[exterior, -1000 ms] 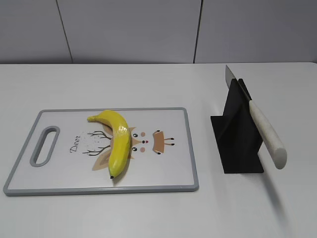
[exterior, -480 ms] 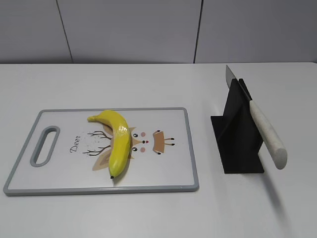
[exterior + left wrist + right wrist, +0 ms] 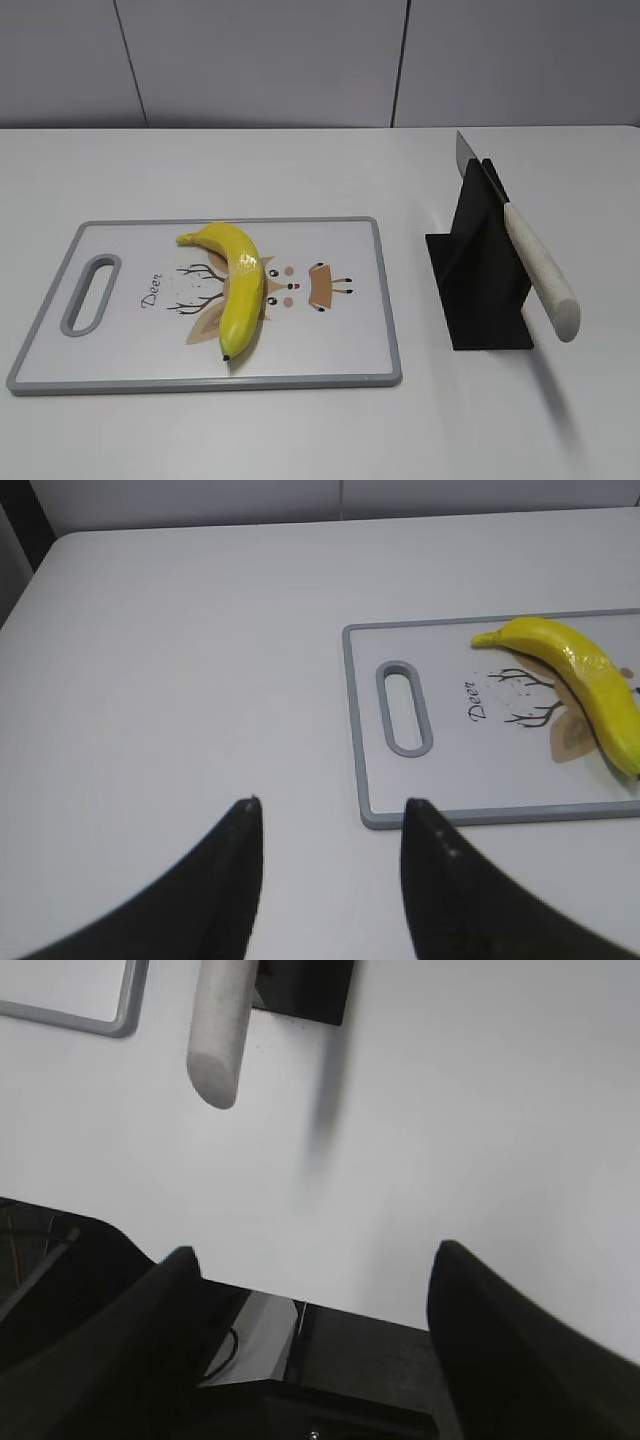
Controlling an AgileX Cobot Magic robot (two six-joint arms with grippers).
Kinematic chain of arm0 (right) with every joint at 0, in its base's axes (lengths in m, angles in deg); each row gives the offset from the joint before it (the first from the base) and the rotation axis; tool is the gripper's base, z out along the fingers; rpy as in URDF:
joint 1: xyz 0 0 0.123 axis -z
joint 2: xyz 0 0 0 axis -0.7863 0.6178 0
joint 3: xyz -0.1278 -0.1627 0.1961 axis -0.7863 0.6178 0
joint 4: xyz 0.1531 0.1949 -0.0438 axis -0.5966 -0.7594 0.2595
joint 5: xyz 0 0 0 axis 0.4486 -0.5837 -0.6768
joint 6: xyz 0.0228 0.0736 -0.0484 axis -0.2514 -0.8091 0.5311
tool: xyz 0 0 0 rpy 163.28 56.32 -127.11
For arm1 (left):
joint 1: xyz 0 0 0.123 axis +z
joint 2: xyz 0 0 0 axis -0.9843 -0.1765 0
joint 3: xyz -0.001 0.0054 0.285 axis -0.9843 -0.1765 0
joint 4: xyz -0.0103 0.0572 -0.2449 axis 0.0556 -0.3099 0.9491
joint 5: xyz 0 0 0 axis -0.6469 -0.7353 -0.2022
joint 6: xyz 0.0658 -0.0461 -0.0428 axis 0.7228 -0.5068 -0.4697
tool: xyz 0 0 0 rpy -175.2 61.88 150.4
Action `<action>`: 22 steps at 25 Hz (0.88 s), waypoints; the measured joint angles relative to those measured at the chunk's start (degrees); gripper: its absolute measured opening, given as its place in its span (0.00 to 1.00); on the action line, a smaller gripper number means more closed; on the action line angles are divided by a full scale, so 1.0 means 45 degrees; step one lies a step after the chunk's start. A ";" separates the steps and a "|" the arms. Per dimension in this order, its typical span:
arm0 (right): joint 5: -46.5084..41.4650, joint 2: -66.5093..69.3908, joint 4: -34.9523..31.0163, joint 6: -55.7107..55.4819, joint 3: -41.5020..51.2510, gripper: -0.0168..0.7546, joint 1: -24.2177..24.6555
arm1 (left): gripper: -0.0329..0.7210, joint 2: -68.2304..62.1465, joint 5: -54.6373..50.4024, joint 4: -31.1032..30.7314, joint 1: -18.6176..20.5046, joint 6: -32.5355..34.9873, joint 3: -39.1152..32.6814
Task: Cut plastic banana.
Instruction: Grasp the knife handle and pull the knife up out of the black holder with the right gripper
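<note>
The glossy yellow plastic banana (image 3: 238,285) lies on a white cutting board with a grey rim (image 3: 385,300), dark tip toward the front edge; it also shows in the left wrist view (image 3: 585,680). A knife with a white handle (image 3: 540,275) rests slanted in a black stand (image 3: 480,270), handle end toward the front; its handle shows in the right wrist view (image 3: 220,1030). Neither gripper shows in the exterior view. My left gripper (image 3: 330,805) is open and empty over the bare table, left of the board's handle end. My right gripper (image 3: 312,1252) is open and empty at the table's front edge, short of the knife handle.
The board (image 3: 352,730) has a slot handle (image 3: 405,708) at its left end. The black stand's base (image 3: 305,985) is at the top of the right wrist view. The table's front edge (image 3: 300,1295) and dark equipment below it lie under the right gripper.
</note>
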 joint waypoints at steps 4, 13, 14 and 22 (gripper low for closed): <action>0.0016 0.1831 0.0159 0.0000 -0.0742 0.71 -0.0054 | 0.62 0.0000 0.0000 0.0000 0.0000 0.0000 0.0000; 0.0117 0.4770 0.0159 0.0106 -0.2290 0.65 -0.0298 | 0.61 0.0000 0.0000 0.0000 0.0000 0.0000 0.0000; 0.0117 0.4957 0.0159 0.0106 -0.2511 0.64 -0.0527 | 0.61 0.0000 0.0000 0.0000 0.0000 0.0000 0.0000; 0.0260 0.6928 0.1005 -0.1414 -0.3469 0.62 -0.2126 | 0.61 0.0000 0.0000 -0.0009 0.0000 0.0000 0.0000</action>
